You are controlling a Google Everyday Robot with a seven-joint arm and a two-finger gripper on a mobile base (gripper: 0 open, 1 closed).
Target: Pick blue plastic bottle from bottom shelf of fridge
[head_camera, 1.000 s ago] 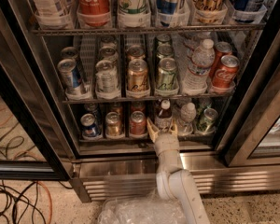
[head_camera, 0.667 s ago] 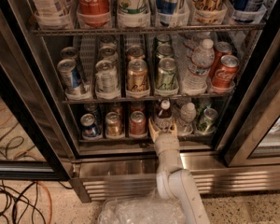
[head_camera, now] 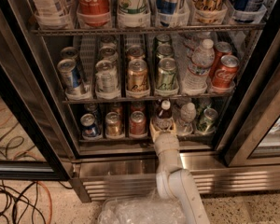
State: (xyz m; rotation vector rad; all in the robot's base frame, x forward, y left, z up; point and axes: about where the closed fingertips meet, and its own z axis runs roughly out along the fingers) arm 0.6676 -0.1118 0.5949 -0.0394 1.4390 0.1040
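**One bottle to lift off the bottom shelf**

One target: the blue plastic bottle (head_camera: pixel 164 116) stands upright at the front of the bottom shelf (head_camera: pixel 113 140) of the fridge (head_camera: pixel 121 171), in the lane just right of centre, cap up. The gripper (head_camera: pixel 163 126) sits at the bottle's lower body, reaching in over the front rail. It has closed on the bottle. We judge the step in hand to be securing the grasp before withdrawal.

Notes for doing it well:
- Confirm a firm hold low on the body; the label looks smooth and could slip.
- Lift only a little, because the rack above (head_camera: pixel 130 98) lies close over the cap.
- Draw straight back along the lane with the bottle upright, so the base clears the rail.
- Neighbours are tight: a red can (head_camera: pixel 137 123) just to the left and a clear water bottle (head_camera: pixel 188 114) just to the right. Any sideways drift would likely knock them.
- The arm (head_camera: pixel 178 183) rises from below, so we would keep it clear of the steel base.
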